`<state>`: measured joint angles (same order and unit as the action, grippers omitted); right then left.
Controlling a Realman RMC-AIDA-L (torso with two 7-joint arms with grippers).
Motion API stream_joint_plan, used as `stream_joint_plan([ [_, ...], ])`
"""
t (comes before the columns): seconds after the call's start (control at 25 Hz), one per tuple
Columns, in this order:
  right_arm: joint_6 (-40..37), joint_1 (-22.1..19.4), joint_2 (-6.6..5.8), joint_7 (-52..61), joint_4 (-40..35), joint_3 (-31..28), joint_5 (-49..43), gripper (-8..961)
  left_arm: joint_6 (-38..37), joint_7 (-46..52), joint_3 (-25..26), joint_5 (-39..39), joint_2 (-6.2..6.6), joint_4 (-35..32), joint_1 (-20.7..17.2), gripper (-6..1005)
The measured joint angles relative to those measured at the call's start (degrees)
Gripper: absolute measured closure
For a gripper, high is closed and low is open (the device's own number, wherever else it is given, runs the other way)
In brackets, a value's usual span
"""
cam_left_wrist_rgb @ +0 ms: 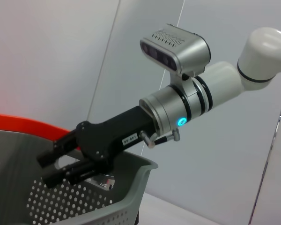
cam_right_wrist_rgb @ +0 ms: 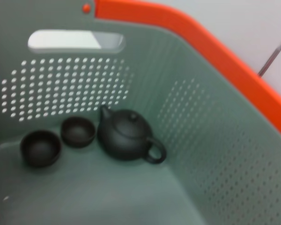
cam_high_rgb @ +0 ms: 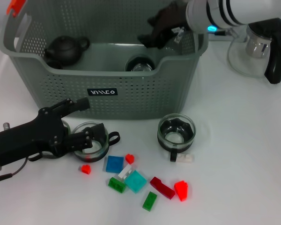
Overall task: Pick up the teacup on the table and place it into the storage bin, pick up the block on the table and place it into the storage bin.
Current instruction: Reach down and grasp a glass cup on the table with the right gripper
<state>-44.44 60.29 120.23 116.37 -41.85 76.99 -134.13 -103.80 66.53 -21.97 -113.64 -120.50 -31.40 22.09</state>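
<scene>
**Inspector:** State the position of each arm.

**Arm:** My left gripper [cam_high_rgb: 90, 120] is held level, well above the worktop [cam_high_rgb: 243, 140]. Its jaws are spread wide and hold nothing. A glass teacup [cam_high_rgb: 94, 149] stands on the table well below the nearer jaw. The storage bin [cam_high_rgb: 47, 89] has its front wall just beyond the farther jaw. My right gripper [cam_high_rgb: 152, 35] is above the bin's far corner, with the bin's floor beneath it. It is opening, but I cannot tell whether it is carrying anything.

**Inspector:** What does the step in hand require?

**Arm:** In my judgement, the right arm's job is to put the teacups in the bin while the left arm stays idle. I should bring the rim squarely between the jaws before closing. I should grip the wall and not the dark handle, then lift straight up so the cup clears the bin's edge. The blue block [cam_high_rgb: 114, 164] lies just past the cup below my left gripper and must not be knocked. A second teacup [cam_high_rgb: 176, 131] stands well apart.

**Inspector:** Do the views differ?

**Arm:** Yes. The right wrist view shows a black teapot [cam_right_wrist_rgb: 126, 136] on the bin's floor with two small dark cups [cam_right_wrist_rgb: 40, 147] beside it. The head view shows the teapot but hides those cups. The left wrist view shows only my other gripper over the rim, and nothing of the worktop.
</scene>
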Motion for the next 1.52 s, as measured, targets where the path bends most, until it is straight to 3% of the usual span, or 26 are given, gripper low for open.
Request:
stream_joint_plan([
  [0.32, 0.79, -5.14, 0.14, 2.21, -12.08, -0.21, 2.46, 327, -0.07, 0.0, 0.0, -0.03, 0.0, -0.07, -0.11, 68],
  [0.6, 2.63, -15.3, 0.15, 1.78, -25.1, 2.4, 14.12, 332, -0.09, 0.0, 0.1, -0.02, 0.08, -0.09, -0.13, 68],
  [0.8, 0.46, -21.7, 0.1, 3.13, -34.84, 6.24, 14.34, 334, -0.1, -0.09, 0.18, 0.0, 0.18, -0.57, 0.02, 69],
  [1.04, -12.35, -23.38, -0.08, 3.42, -38.0, 3.67, 16.95, 339, -0.17, -0.1, 0.18, 0.0, 0.18, -0.76, 0.12, 69],
  [1.28, -21.91, -28.2, -0.07, 3.47, -44.8, 3.09, 18.38, 340, -0.67, -0.29, 0.18, 0.0, 0.18, -0.77, -0.07, 69],
  [1.52, -36.45, -30.45, -0.2, 6.56, -48.27, -4.09, 18.08, 340, -1.29, -0.41, 0.18, -0.4, 0.18, -0.77, -0.17, 67],
])
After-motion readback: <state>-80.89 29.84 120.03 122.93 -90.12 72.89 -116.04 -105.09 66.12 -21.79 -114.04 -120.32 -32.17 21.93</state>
